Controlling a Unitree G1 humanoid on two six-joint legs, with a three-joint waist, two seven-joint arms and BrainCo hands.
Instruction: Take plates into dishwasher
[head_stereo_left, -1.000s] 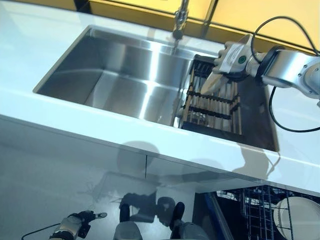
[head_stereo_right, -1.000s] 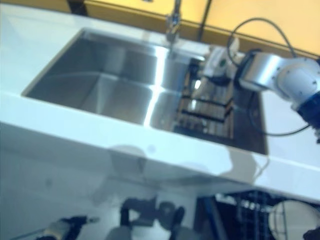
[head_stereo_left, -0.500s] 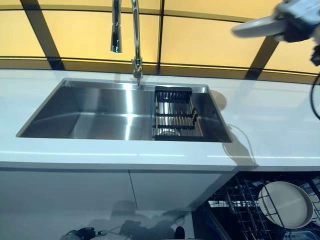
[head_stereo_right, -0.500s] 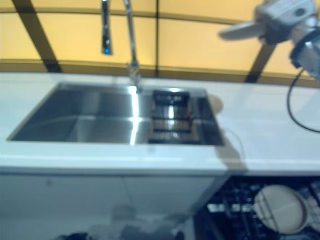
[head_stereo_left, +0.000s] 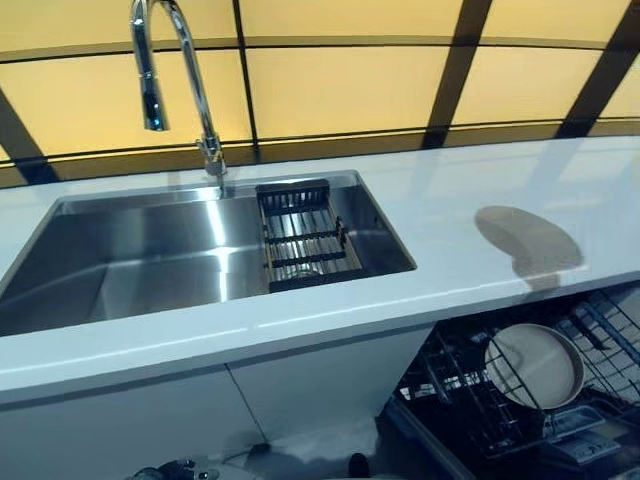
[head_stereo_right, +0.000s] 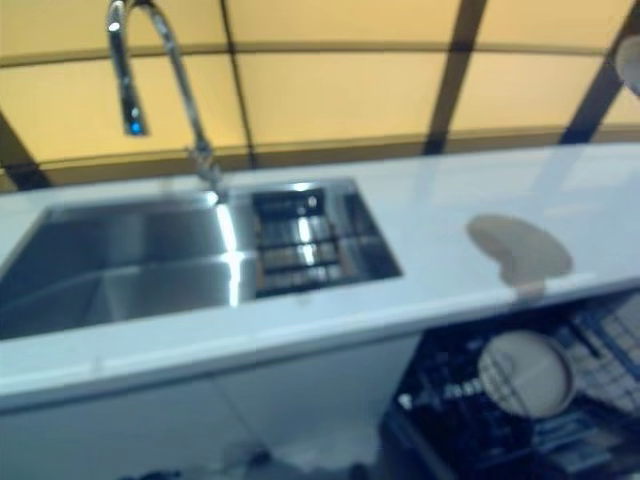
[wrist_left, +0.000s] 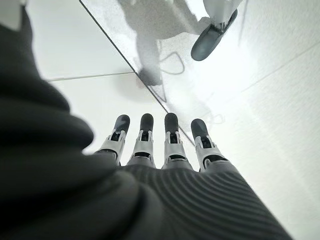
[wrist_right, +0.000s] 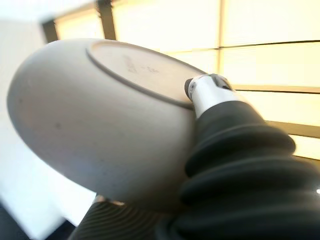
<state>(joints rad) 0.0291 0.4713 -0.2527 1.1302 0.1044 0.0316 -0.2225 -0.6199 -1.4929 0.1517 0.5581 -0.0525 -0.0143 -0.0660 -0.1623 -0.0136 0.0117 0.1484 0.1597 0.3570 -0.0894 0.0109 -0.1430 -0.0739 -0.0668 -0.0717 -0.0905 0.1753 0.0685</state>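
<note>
Change since earlier frame: right robot hand and its plate, seen high at the upper right of the head view half a second ago, are now almost out of it; a pale edge shows at the right edge of the right eye view, too little to identify. Whole scene has shifted, so the camera moved too.
Right robot hand (wrist_right: 210, 95): clamped on a grey plate (wrist_right: 90, 120); one finger lies over the foot ring of the underside, seen in its wrist view.
Held plate: raised in front of the yellow window panels (wrist_right: 265, 60), tilted, underside to the camera.
Left robot hand (wrist_left: 165, 150): fingers straight and apart, holding nothing, hanging low above the floor (wrist_left: 280, 100).
Second plate (head_stereo_left: 535, 365): standing on edge in the dishwasher rack (head_stereo_left: 480, 410), below the worktop (head_stereo_left: 450, 220).
Sink (head_stereo_left: 130, 265): holds a dark drying rack (head_stereo_left: 303, 235) at its right end, faucet (head_stereo_left: 165, 60) behind.
</note>
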